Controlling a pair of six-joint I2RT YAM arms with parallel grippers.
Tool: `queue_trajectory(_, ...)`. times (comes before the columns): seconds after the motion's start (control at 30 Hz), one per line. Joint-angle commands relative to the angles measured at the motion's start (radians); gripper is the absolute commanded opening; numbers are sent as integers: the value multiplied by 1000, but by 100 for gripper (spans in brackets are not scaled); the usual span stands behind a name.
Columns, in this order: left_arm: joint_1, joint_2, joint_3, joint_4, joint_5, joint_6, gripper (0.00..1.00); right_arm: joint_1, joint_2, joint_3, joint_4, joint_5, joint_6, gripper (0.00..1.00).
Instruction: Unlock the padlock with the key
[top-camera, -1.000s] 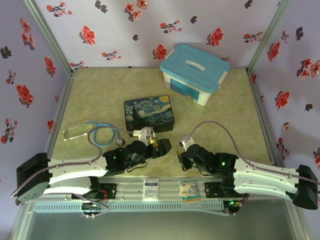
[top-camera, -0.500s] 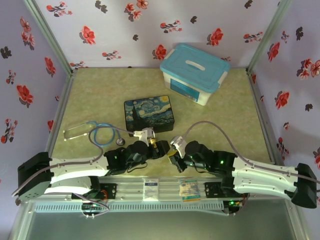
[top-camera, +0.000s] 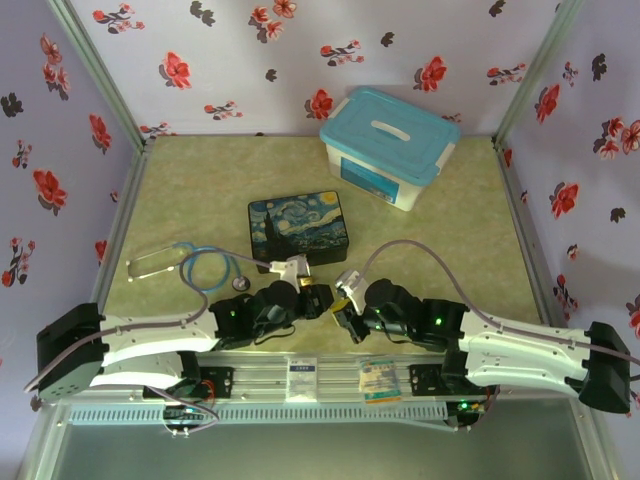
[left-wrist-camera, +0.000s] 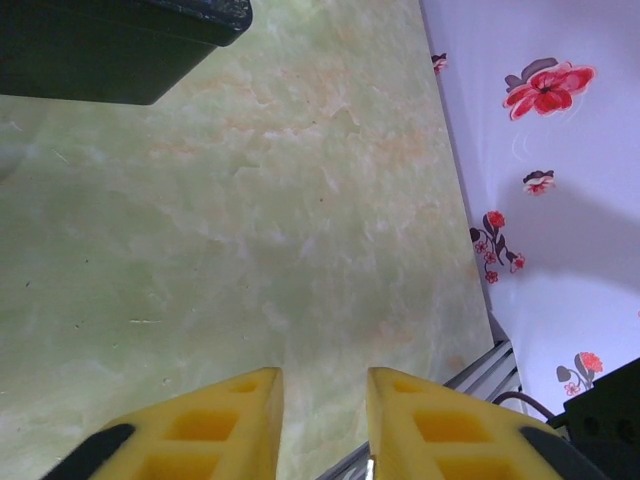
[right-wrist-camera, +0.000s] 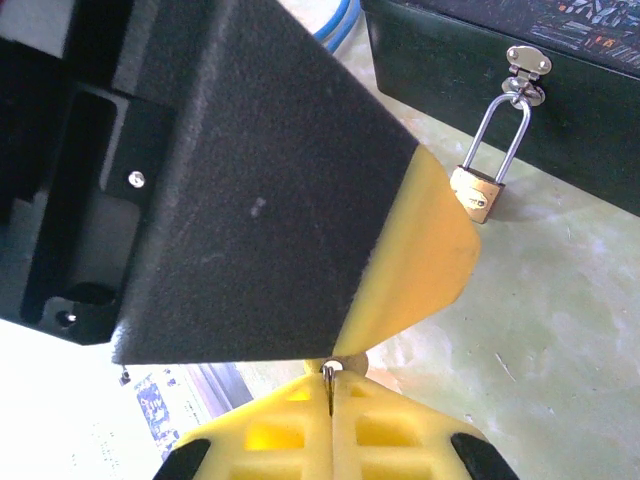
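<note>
The right hand (right-wrist-camera: 330, 388) is pressed shut on the key (right-wrist-camera: 327, 375). The left hand (left-wrist-camera: 322, 388) has its pads narrowly apart, one tip just beside that key.

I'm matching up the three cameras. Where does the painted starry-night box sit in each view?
Top external: painted box in the centre of the table.
Left wrist: the box's dark corner at top left.
Right wrist: its dark front wall at top right, with the padlock hanging from its hasp.
Shared landmark: the green marbled table surface beneath the box.
</note>
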Motion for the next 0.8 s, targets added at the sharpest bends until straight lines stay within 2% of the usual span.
queue_trajectory(0.0,6,23,34,-30,18,33,18,-3,-15,8,20,14,-4,0)
queue_trajectory(0.07,5,35,39,-24,27,34,14,-3,-17,4,21,18,-2,0)
queue_trajectory(0.13,5,47,47,-21,38,39,2,-3,-19,0,21,32,3,0)
queue_trajectory(0.2,6,51,49,-16,41,42,0,-3,-21,-4,19,61,16,0)
queue_trajectory(0.23,5,49,48,-8,43,46,0,-3,-24,-6,21,73,26,9)
queue_trajectory(0.27,6,46,43,2,42,46,0,-3,-27,-10,24,86,36,31)
queue_trajectory(0.3,6,42,36,17,38,46,0,-4,-32,-11,26,103,49,58)
queue_trajectory(0.33,6,34,26,29,28,45,0,-4,-39,-9,23,122,64,76)
queue_trajectory(0.43,15,-2,-2,53,-3,53,0,-23,-83,1,2,127,86,98)
queue_trajectory(0.6,52,-70,-76,209,-10,95,0,-135,-136,-23,95,-44,173,99)
queue_trajectory(0.7,73,-113,-106,281,-5,126,0,-229,-138,-58,261,-211,260,99)
queue_trajectory(0.77,79,-139,-106,292,3,161,0,-265,-133,-86,393,-276,316,99)
